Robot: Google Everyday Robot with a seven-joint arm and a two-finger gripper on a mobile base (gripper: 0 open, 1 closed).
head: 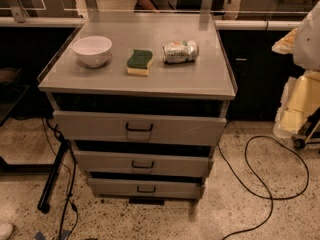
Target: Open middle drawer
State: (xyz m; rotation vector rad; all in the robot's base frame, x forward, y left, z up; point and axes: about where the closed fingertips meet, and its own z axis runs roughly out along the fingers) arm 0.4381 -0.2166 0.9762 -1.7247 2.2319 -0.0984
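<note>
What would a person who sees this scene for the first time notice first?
First the grey cabinet with three drawers stacked at centre, the middle drawer between a taller drawer above and a narrower drawer below. On its top stand a white bowl at left, a green-and-yellow sponge and a crushed can lying on its side. The gripper is in view at the right edge; a black cable loops on the floor at right.

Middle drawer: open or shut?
Shut: middle drawer front sits flush in the cabinet, no tray showing. Gripper in view at the right edge.
</note>
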